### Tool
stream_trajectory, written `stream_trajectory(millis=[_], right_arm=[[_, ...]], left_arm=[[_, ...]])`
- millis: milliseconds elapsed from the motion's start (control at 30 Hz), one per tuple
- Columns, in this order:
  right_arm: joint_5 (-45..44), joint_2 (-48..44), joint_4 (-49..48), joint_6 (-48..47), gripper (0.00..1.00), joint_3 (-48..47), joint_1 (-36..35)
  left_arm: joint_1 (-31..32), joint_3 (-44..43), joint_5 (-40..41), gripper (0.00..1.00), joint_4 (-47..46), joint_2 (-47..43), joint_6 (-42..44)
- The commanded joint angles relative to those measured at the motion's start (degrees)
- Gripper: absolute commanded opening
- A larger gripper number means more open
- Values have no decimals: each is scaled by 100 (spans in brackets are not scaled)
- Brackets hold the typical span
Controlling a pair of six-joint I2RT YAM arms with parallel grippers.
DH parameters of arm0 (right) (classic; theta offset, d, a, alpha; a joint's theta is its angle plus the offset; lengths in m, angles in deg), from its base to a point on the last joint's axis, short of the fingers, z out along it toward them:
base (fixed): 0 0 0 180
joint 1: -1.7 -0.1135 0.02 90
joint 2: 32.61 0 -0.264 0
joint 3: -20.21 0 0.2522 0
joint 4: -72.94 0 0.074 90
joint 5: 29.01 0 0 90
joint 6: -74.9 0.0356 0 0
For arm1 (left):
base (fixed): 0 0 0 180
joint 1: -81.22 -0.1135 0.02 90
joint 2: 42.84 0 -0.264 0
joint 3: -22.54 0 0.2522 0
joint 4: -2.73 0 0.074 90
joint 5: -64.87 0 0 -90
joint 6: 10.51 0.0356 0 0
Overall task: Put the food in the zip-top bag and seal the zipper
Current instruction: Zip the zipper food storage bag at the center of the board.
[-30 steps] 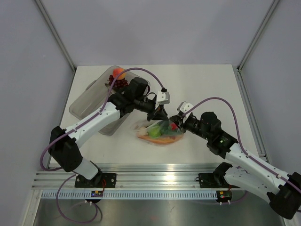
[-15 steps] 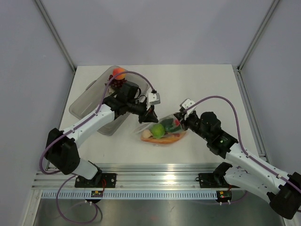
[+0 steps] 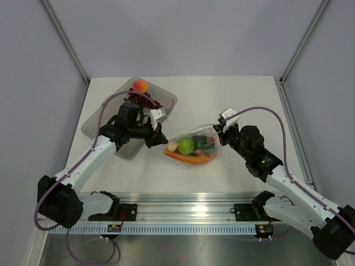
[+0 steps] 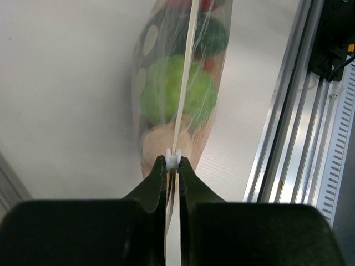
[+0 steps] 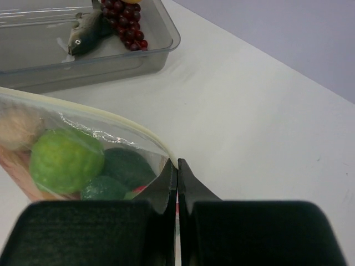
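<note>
Both jaws pinch zipper (image 4: 183, 100) of zip-top bag (image 3: 195, 156), opposite ends; lime (image 3: 186, 146) inside; grapes (image 5: 125, 23) in tray (image 5: 111, 62).

Left fingers (image 4: 154, 185) slid along zipper (image 4: 184, 100) — leftward, bag (image 3: 195, 145) stretched

Lab enclosure, grey walls (image 3: 183, 33), aluminium rail (image 3: 188, 208)

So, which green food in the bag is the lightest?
The round lime; the dark-green pieces beside it are far darker.
</note>
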Motion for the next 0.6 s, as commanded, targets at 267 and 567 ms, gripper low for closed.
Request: stream_trajectory(millis=[267, 567], right_arm=[[-696, 105, -656, 240, 0, -390, 707], [-943, -53, -594, 363, 0, -390, 839]], left_arm=[[-451, 368, 279, 0, -327, -787, -473], [-539, 299, 314, 0, -362, -717, -402]])
